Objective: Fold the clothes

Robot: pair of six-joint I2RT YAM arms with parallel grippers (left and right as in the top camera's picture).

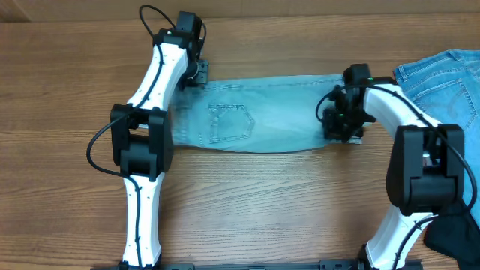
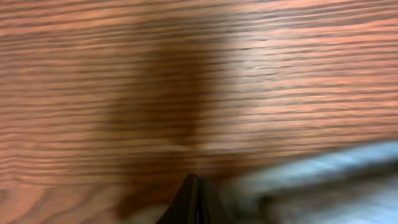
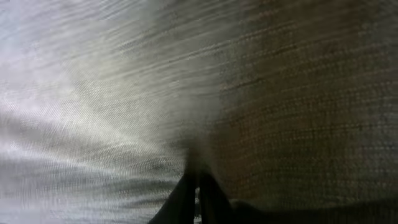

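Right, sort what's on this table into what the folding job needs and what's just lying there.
Part of the job:
- pale denim shorts, already folded into a strip
- left hand, shut at the strip's far left corner
- right hand, shut on the strip's right end

Lying about:
- darker blue jeans, far right
- dark cloth, near right corner

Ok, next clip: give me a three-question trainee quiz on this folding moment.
1. True or false: the right gripper has its jaws closed on the pale denim shorts.
2. Which corner of the shorts is the left gripper at? A) far left B) near left C) near right
3. Fill in: at the table's far right edge lies a darker pair of ____.

Key: 1 true; 2 A; 3 jeans.
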